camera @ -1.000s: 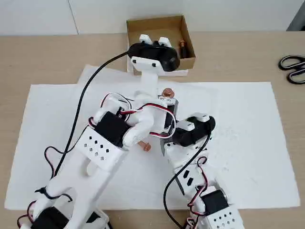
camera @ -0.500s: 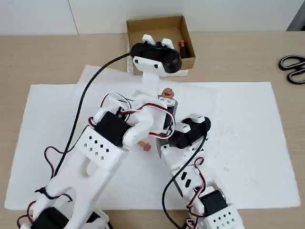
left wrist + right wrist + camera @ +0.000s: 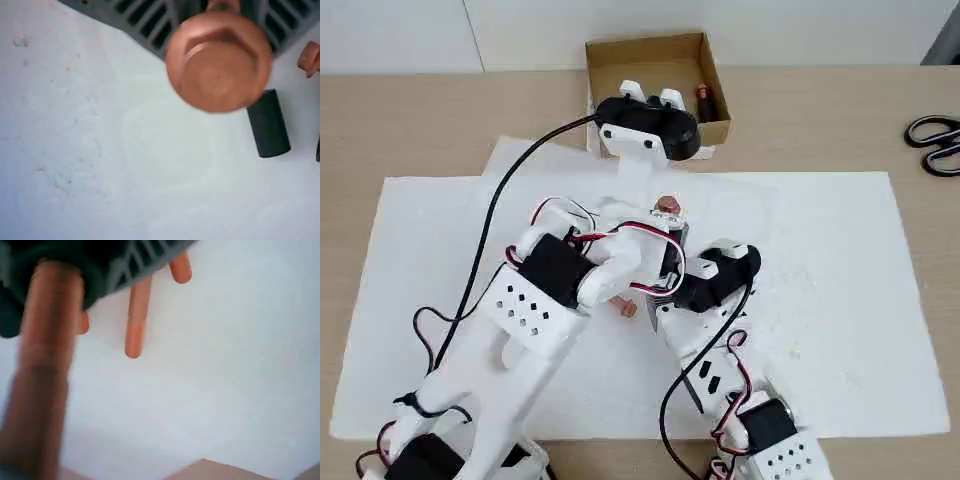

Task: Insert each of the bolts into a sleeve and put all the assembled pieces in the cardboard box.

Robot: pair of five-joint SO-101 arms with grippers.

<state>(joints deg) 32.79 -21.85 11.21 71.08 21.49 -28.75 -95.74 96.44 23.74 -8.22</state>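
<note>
My left gripper (image 3: 670,226) is shut on a copper bolt (image 3: 668,205) held upright over the white paper, a little in front of the cardboard box (image 3: 650,42). In the left wrist view the bolt's round head (image 3: 218,60) faces the camera, and a black sleeve (image 3: 268,123) lies flat on the paper below it. My right gripper (image 3: 665,295) sits close under the left one. The bolt's shaft (image 3: 45,365) passes very near the right wrist camera. Loose bolts (image 3: 136,320) lie on the paper, one of them beside the arms (image 3: 623,306). One assembled piece (image 3: 702,97) lies in the box.
The white paper sheet (image 3: 820,260) covers most of the wooden table. Black scissors (image 3: 935,140) lie at the far right edge. The two arms crowd together over the middle of the sheet, and a black cable (image 3: 500,190) loops across its left part.
The held bolt has come down a little toward the right gripper. The right arm has shifted slightly left, closer under the left gripper.
</note>
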